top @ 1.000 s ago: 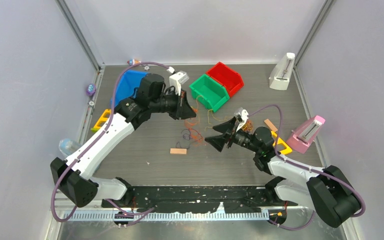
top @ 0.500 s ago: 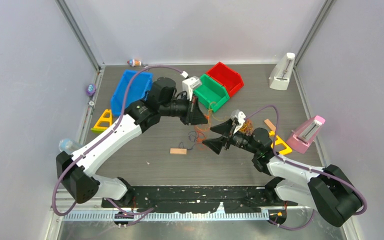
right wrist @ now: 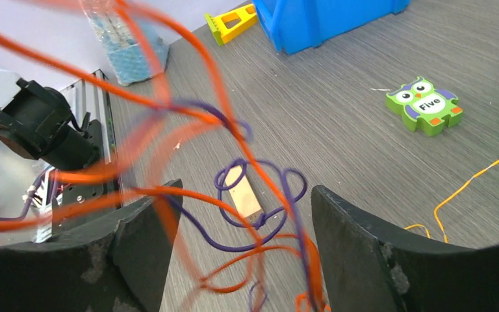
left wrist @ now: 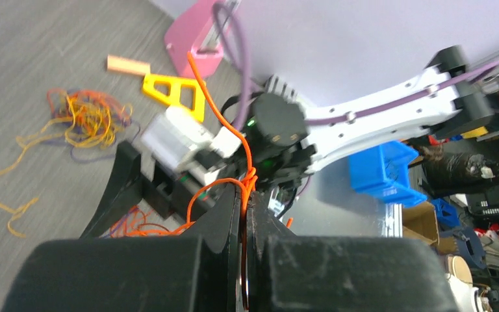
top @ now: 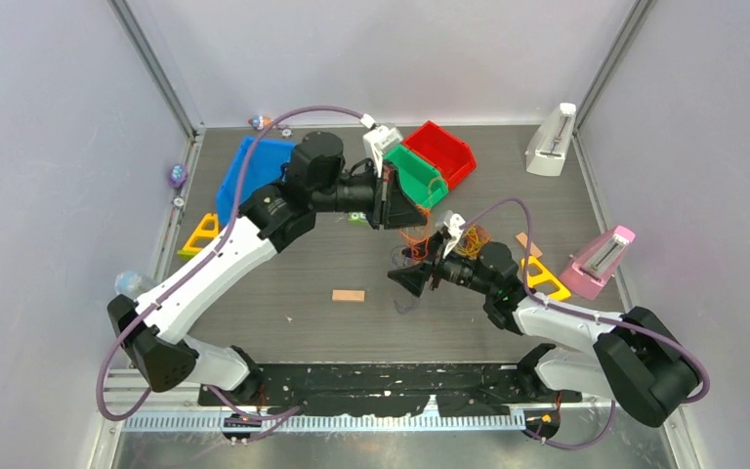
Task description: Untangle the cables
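left end effector point(left wrist: 245, 195) pinches the orange cable point(left wrist: 247, 166) above the table point(right wrist: 338, 117); right end effector point(right wrist: 243, 195) gapes around the hanging tangle point(right wrist: 234, 130). best close on the purple cable point(right wrist: 218, 179) alone, then part gently.

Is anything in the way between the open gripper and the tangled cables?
No, nothing visible is. The orange and purple cables hang right between the open fingers of the right gripper. The left gripper is pinching an orange strand. The small wooden block lies on the table beyond them, not in between.
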You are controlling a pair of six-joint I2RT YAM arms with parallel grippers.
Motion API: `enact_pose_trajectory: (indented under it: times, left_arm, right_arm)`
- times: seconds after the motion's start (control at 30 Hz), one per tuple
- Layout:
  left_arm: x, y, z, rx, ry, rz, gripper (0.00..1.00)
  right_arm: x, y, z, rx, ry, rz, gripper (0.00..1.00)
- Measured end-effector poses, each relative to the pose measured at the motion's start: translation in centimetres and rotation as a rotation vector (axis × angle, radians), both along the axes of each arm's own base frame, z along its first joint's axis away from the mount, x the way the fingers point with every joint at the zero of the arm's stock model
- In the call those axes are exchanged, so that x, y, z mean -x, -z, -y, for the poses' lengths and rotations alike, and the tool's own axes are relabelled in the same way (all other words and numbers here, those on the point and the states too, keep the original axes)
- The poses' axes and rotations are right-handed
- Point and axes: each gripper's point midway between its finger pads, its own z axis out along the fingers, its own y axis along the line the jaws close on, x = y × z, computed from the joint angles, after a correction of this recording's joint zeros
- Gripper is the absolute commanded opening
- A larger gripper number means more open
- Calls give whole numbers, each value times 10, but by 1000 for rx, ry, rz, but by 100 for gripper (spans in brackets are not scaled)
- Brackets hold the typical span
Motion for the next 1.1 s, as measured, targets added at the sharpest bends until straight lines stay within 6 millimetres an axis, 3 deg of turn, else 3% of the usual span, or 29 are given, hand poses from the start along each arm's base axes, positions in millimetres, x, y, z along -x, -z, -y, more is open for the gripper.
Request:
enact_pose_trajectory:
  times: [0.1, 0.17, 0.27, 0.33, 0.43, 0.47, 0.53, 0.63, 0.73, 0.83, 0.87, 0.97, 1.1]
  left_arm:
    - [2, -33, -2, 55, -1, 45, 0]
    - [4, -62, -5, 101, -10, 93, 0]
    - [-1, -108, -21, 162, -80, 180, 0]
    - [-6, -134, -41, 200, -155, 232, 0]
    - [-23, -166, -90, 251, -332, 295, 0]
    - [-26, -173, -103, 263, -378, 309, 0]
    - [-37, -184, -137, 286, -503, 335, 0]
    - [-48, -178, -174, 277, -652, 340, 0]
    - [-68, -159, -209, 237, -803, 316, 0]
    - [-94, -127, -247, 175, -959, 259, 0]
    - [-98, -117, -249, 164, -971, 230, 0]
    - [-120, -78, -294, 118, -1129, 135, 0]
    - [-130, -36, -329, 85, -1243, 19, 0]
  right_arm:
    - [-5, 5, -2, 19, 6, -17, 49]
    - [-8, 8, -3, 33, 17, -30, 41]
    - [-12, 9, -2, 42, 38, -44, 40]
    - [-14, 10, -1, 47, 53, -46, 36]
    - [-18, 15, 2, 61, 83, -60, 21]
    - [-20, 16, 3, 67, 94, -64, 15]
    - [-23, 19, 6, 78, 122, -74, 12]
    - [-32, 22, 11, 94, 177, -88, 9]
    - [-44, 25, 19, 119, 261, -106, 6]
    - [-58, 28, 34, 141, 378, -125, 7]
    - [-62, 29, 40, 146, 424, -129, 9]
    - [-76, 32, 65, 165, 582, -156, 10]
    - [-94, 39, 101, 177, 775, -221, 17]
